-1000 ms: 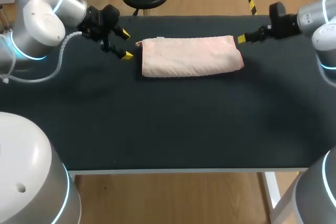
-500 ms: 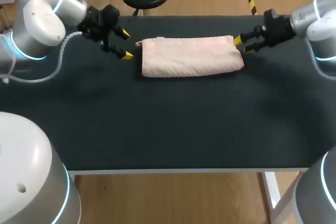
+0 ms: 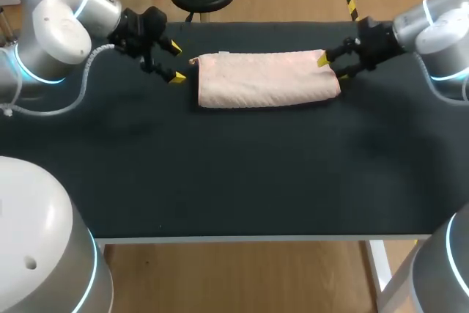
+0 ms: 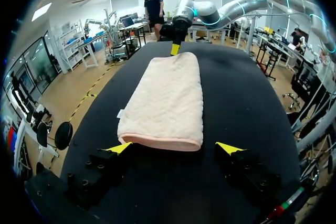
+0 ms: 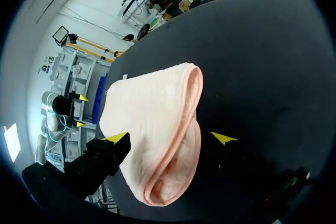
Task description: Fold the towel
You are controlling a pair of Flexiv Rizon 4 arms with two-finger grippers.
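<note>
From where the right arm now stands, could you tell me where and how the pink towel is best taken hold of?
I would pinch the pink towel at its right short end, coming from the right, low over the table. It lies flat, its length running left to right; the open right gripper straddles that end, where stacked layers form a thick edge.

The wide black matte surface [image 3: 234, 174] is stretching from side to side, its thin pale front edge [image 3: 256, 238] running straight and a white leg [image 3: 380, 263] standing beneath it.
</note>
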